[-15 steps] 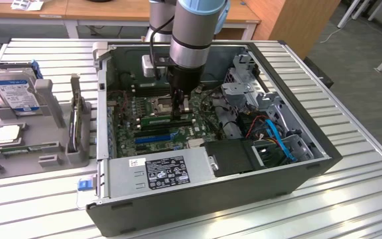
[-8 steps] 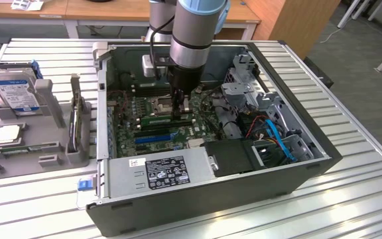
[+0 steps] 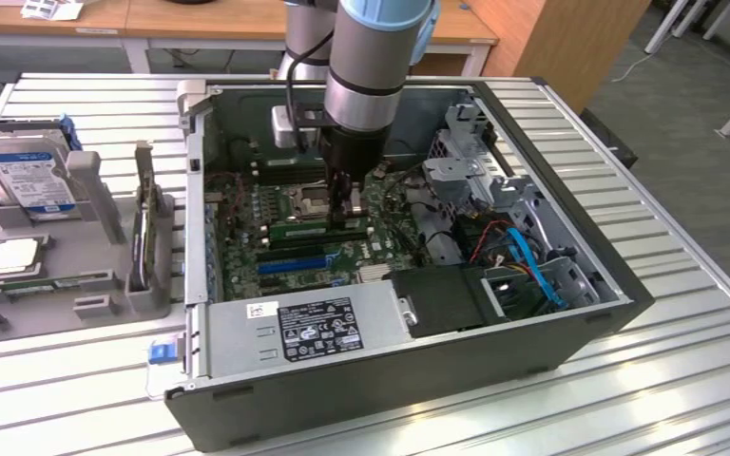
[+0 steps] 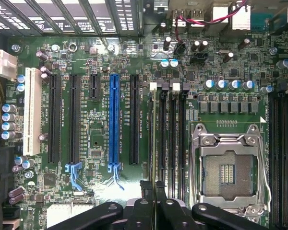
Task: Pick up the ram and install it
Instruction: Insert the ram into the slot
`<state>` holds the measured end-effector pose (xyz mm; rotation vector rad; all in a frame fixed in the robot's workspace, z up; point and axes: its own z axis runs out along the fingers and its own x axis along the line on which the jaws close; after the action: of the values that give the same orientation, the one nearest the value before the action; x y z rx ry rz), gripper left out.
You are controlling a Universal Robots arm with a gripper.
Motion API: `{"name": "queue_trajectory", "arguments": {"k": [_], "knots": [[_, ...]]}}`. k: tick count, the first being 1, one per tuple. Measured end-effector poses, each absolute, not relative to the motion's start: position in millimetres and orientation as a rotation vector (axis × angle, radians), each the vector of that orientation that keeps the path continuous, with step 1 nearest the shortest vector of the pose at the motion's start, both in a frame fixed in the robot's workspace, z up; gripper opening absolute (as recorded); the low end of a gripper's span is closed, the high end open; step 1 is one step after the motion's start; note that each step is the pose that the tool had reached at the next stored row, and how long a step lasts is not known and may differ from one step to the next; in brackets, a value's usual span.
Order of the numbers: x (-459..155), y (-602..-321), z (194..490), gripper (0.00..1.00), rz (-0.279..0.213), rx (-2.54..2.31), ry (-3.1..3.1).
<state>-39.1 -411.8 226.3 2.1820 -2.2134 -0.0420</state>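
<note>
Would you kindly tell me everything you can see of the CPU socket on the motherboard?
The CPU socket is a square bed of fine contacts, empty, framed by a silver metal bracket. It lies flat on the green motherboard, between two banks of black memory slots. Nothing touches it.

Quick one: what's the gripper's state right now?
Gripper: closed, apparently pinching the long thin green ram stick at the black motherboard memory slots.
</note>
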Motion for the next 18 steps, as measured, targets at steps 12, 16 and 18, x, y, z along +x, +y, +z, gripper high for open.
{"name": "queue_trajectory", "arguments": {"k": [12, 16, 18], "knots": [[-38.8, -411.5, 225.9, 0.12, -0.042, 2.183, -2.213], [-38.7, -411.5, 225.5, 0.12, -0.042, 2.183, -2.213], [-38.7, -411.3, 225.2, 0.12, -0.042, 2.183, -2.212]]}}
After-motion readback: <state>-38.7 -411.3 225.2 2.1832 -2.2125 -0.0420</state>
